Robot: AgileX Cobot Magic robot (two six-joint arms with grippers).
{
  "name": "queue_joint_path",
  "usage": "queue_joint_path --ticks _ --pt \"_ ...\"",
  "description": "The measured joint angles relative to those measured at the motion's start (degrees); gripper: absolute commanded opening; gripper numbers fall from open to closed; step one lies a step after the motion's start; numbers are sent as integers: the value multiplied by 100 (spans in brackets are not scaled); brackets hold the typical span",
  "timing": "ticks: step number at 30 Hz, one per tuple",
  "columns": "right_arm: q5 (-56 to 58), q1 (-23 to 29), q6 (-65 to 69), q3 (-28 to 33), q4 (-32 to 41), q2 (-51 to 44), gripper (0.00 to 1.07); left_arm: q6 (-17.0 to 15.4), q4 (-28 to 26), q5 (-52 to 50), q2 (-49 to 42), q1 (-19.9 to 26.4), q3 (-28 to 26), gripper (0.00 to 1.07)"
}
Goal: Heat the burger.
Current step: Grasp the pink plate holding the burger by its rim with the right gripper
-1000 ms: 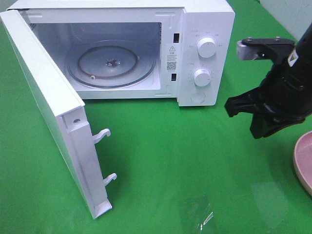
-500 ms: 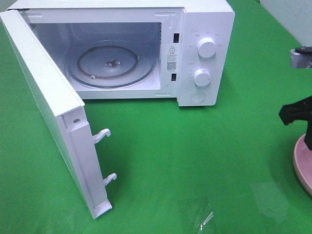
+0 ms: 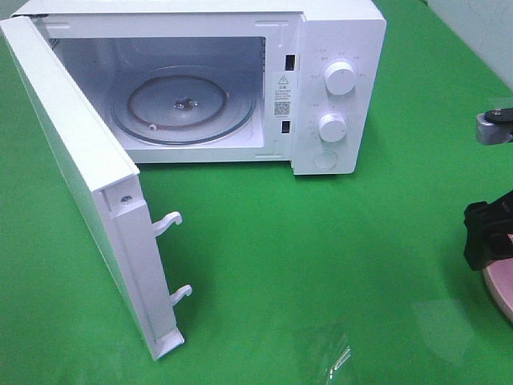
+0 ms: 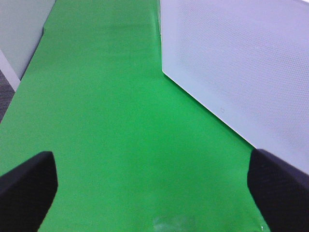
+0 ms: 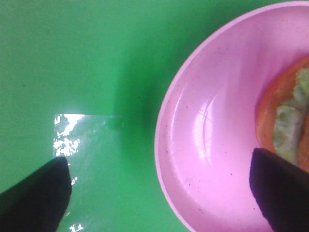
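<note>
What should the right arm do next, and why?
Probably centre the right gripper over the burger before lowering: its jaws stand open, but the burger shows only at one finger's side, on the pink plate. The microwave already stands open.

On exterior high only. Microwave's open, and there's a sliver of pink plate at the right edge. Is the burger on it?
Observer: Yes. The right wrist view shows the burger on the pink plate, with only its patty and lettuce edge in frame.
Operator: Right end effector state?
Observer: The right end effector is open and holds nothing. One finger is above the plate at the burger's edge, the other above the green cloth.
Operator: Left arm? It's not in my view.
Observer: The left end effector is open and empty, above the cloth beside a white dotted panel.
</note>
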Motion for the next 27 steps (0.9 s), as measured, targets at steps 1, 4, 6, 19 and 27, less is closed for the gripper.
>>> queue_joint_path --ticks 1,4,6,19,27 --pt "0 0 0 0 0 0 100 0 0 0 0 0 0 100" --pt "-275 0 0 74 -11 46 99 0 0 0 0 0 0 100" --pt "-321 0 0 97 -17 80 99 0 0 0 0 0 0 100" --pt "-842 -258 6 132 -23 1215 92 0 0 0 0 0 0 100" --pt "-1117 -332 6 132 -23 1587 89 0 0 0 0 0 0 100"
